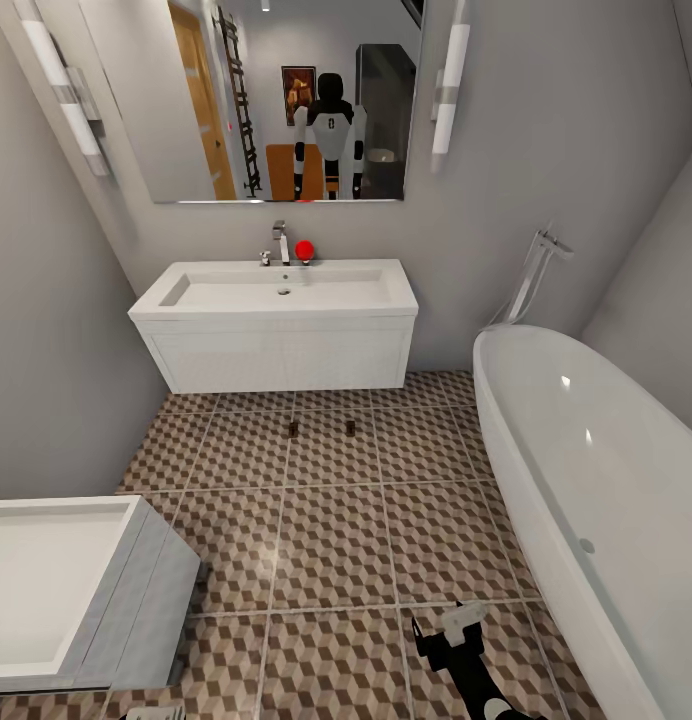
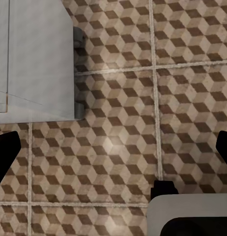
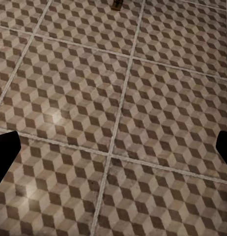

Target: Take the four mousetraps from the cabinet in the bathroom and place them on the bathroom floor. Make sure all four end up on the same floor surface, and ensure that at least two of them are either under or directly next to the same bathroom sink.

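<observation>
Head view: two mousetraps on the tiles before the sink

Head view looks down over the bathroom floor (image 1: 336,540), tiled in brown, beige and white cubes. At 12 o'clock the sink (image 1: 276,290) sits on its white wall-hung vanity, a chrome faucet (image 1: 280,242) and a small red object (image 1: 304,250) at its back edge, and a mirror (image 1: 286,100) above it showing the robot's reflection. Two small dark mousetraps lie on the floor just in front of the vanity, one (image 1: 293,429) at left, the other (image 1: 351,427) at right, near each other but apart. A white bathtub (image 1: 596,480) fills the 3 o'clock side; a white-topped grey cabinet (image 1: 66,590) stands at 8 o'clock. The right gripper (image 1: 456,628) hangs low at 5 o'clock over bare tiles.

Right wrist view shows its dark fingertips (image 3: 5,155) spread wide with only tiles between them, and one mousetrap (image 3: 117,4) at the frame's edge. Left wrist view shows the left gripper (image 2: 113,152) likewise wide, empty, over tiles beside the cabinet's grey side (image 2: 40,59)
</observation>
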Controlling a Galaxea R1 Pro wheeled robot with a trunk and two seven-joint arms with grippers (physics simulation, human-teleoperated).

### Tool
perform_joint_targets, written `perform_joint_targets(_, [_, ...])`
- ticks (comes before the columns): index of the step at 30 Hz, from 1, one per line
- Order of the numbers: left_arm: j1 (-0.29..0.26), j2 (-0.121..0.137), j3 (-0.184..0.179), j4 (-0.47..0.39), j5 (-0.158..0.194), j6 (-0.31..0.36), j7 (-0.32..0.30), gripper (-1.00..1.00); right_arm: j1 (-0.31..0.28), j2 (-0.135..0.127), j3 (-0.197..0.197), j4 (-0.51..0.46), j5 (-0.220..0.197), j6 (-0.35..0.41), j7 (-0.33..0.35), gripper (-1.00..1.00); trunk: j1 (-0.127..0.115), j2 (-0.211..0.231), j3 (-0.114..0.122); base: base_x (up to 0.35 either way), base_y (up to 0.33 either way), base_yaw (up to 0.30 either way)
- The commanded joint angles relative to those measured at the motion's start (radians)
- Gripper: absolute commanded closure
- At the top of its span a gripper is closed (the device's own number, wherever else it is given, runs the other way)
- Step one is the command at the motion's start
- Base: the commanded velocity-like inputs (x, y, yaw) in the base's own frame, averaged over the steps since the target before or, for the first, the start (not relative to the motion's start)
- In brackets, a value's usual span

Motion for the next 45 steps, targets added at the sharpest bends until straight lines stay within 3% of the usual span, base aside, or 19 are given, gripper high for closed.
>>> perform_joint_targets(1, [-0.002, 0.0, -0.008, 0.004, 0.008, -0.006, -0.002, -1.0, -0.001, 0.0, 0.003, 0.001, 0.01, -0.002, -0.01, -1.0, 0.001, -0.002, -0.002, 0.0, 0.0, 0.0])
perform_joint_targets(45, [-0.002, 0.0, -0.008, 0.004, 0.008, -0.006, -0.002, -1.0, -0.001, 0.0, 0.002, 0.001, 0.009, -0.002, -0.01, -1.0, 0.001, -0.002, -0.002, 0.0, 0.0, 0.0])
